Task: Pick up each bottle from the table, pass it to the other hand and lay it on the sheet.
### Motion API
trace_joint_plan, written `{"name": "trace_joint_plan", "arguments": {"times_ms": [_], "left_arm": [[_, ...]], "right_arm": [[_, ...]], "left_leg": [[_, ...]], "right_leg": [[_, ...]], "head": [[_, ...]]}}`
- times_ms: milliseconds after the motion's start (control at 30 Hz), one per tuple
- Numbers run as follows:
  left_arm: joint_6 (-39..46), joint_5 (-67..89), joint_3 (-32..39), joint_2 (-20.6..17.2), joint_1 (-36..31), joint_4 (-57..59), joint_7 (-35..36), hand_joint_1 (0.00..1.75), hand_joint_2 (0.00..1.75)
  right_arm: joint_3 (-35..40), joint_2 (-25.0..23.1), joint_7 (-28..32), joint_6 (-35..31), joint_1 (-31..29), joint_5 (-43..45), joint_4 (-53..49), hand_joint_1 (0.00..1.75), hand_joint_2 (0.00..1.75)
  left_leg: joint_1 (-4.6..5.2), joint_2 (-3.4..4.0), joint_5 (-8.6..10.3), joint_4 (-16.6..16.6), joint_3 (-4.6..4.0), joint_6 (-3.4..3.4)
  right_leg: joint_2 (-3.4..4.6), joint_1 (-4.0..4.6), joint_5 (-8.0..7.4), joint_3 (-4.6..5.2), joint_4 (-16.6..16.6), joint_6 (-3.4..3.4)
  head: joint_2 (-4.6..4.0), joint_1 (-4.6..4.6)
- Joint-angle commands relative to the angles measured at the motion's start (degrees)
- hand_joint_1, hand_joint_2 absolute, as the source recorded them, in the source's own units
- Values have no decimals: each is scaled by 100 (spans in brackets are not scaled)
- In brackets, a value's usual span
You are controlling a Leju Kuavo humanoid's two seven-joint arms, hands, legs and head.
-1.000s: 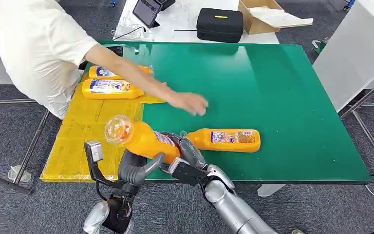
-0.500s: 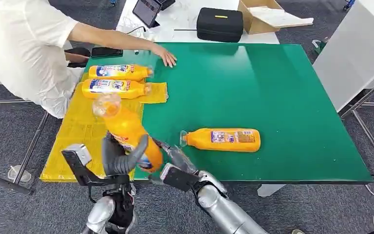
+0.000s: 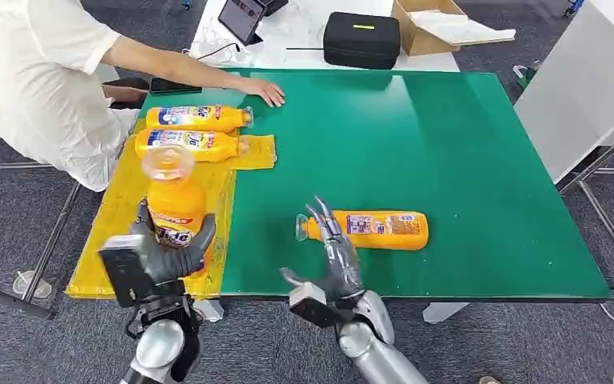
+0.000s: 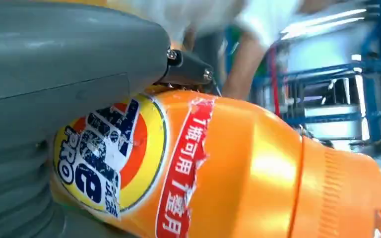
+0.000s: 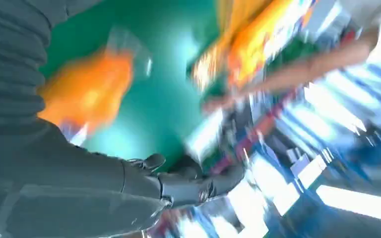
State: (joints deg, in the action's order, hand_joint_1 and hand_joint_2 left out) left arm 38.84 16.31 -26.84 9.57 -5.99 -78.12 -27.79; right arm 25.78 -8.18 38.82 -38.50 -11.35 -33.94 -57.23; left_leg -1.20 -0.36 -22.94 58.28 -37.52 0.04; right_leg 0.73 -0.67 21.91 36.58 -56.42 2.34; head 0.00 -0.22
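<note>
My left hand (image 3: 168, 254) grips an orange bottle (image 3: 175, 203) upright over the near part of the yellow sheet (image 3: 120, 228), clear cap uppermost; the left wrist view shows its label (image 4: 110, 151) close up. My right hand (image 3: 335, 256) is open, fingers stretched out above the table's near edge, just short of the capped end of another orange bottle (image 3: 365, 230) lying on the green table (image 3: 448, 144). Two more orange bottles (image 3: 196, 118) (image 3: 185, 146) lie side by side at the sheet's far end. The right wrist view is blurred.
A person in a white shirt (image 3: 32, 72) leans in at the far left, a hand (image 3: 265, 92) resting on the table's far edge. A black case (image 3: 360, 40), a cardboard box (image 3: 440, 26) and a tablet (image 3: 241, 18) sit on a white surface beyond the table.
My right hand let go of the bottle and opened, moving right toward the lying bottle. My left hand carried the bottle left and upright over the sheet. The person's arm drew back.
</note>
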Motion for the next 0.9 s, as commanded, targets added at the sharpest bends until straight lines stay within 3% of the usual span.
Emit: {"name": "trace_joint_plan", "arguments": {"times_ms": [33,67,200,267,400,567,767,800,900], "left_arm": [[-19,3837,1008,-743,-899,2134,1553,175,175],[-19,3837,1008,-743,-899,2134,1553,175,175],[-19,3837,1008,-743,-899,2134,1553,175,175],[-476,4289,882,-812,-1115,2360,1884,175,175],[-1809,3877,724,-829,-1625,3199,1697,175,175],[-2699,3449,601,-873,-2083,4124,1251,175,175],[-3247,3041,587,-940,-2077,4207,798,175,175],[-3371,2996,534,-1001,-2077,4215,755,99,175],[-3428,3013,459,-1060,-2077,4218,663,99,175]], "right_arm": [[-2840,-395,118,-150,759,-1857,-2414,0,175],[-2840,-395,118,-150,759,-1857,-2414,0,175],[-2840,-395,118,-150,759,-1857,-2414,0,175],[-2812,-456,118,-150,864,-1938,-2610,0,175],[-2289,-268,118,-150,896,-1563,-2309,0,175],[-1874,-154,118,-150,691,-1268,-1833,0,175],[-1703,-80,118,-150,660,-1085,-1684,0,175],[-1653,-75,118,-150,639,-1009,-1625,0,175],[-1601,-64,118,-150,641,-998,-1635,0,175]], "left_leg": [[13,-9,-8,-12,53,3],[6,-13,5,-8,13,1],[2,-5,3,-5,20,1],[5,-1,-8,-4,43,7],[4,-16,-5,-7,49,5],[1,6,-1,-6,42,4],[3,4,-1,-9,45,3],[2,7,-2,-9,53,3],[3,21,-4,-11,61,4]], "right_leg": [[-23,-7,21,-47,-8,-19],[-19,-4,5,-12,-3,-7],[-12,1,4,-17,0,-9],[-13,0,13,-39,-2,-13],[-29,1,17,-48,-2,-16],[-4,3,3,-36,3,-14],[-6,1,4,-40,3,-13],[-4,3,5,-49,5,-15],[12,2,1,-52,6,-16]], "head": [[0,0],[0,0],[0,-2],[2,0],[0,0],[0,-2],[0,0],[0,-2],[0,0]]}}
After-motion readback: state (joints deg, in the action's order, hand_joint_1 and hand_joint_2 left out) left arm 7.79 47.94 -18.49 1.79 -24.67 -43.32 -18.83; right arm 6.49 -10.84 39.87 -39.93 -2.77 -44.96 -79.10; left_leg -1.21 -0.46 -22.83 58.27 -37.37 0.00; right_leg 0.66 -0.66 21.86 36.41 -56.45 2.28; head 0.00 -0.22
